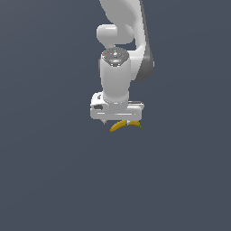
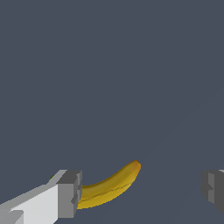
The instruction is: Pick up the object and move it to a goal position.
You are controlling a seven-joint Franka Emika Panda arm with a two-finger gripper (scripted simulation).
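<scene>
Exterior view: the Panda arm hangs straight down over the plain grey worktop, its tool lowered right onto the banana. The fruit lies on the worktop directly under the white tool body, curved, its long axis running roughly level across the picture, the yellow end toward the exterior view's left of the tool and the dark greenish tip just showing at the exterior view's right. Two short fingertips dip to about the banana's height; from here it is hard to tell whether they straddle the fruit or stand just behind it.

Wrist view: the tool stands wide, its two grey pads well apart, with nothing held. The banana lies in the gap but not centred: one end is tucked against or behind one pad, while its orange-yellow end stops well short of the other pad. Its long axis appears to run nearly along the line joining the pads, only slightly slanted, rather than across it. Judging from this, a closing pinch would meet the fruit lengthwise, so the grasp likely turns on rotating or shifting the tool first.
</scene>
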